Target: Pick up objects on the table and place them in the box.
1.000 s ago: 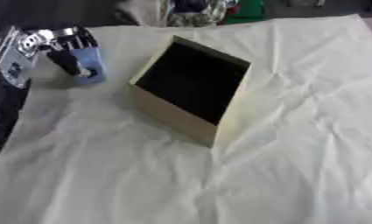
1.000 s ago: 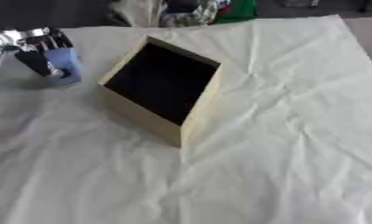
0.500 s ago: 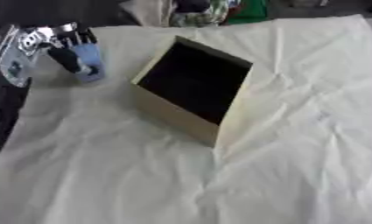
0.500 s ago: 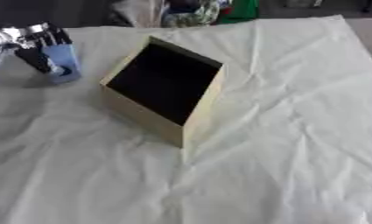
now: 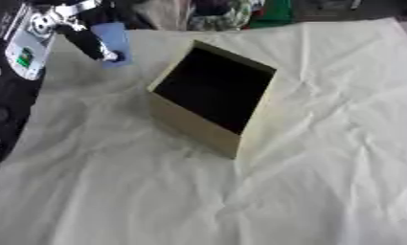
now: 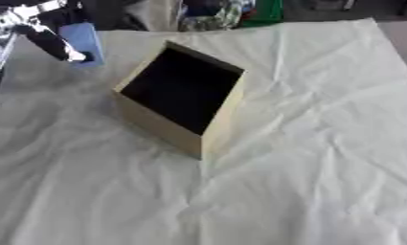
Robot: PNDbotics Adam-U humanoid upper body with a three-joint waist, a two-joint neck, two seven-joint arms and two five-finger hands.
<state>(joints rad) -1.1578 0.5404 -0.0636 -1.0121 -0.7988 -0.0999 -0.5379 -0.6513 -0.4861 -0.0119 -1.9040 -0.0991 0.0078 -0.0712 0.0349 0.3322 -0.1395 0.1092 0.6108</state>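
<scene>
Left of box, robot hand round blue object.

Open cloth lies right of and in front of the box. To its left, my left hand with the blue object fills the far corner; clutter lines the edge behind it.

Tan box, black inside; blue object; cream cloth.
</scene>
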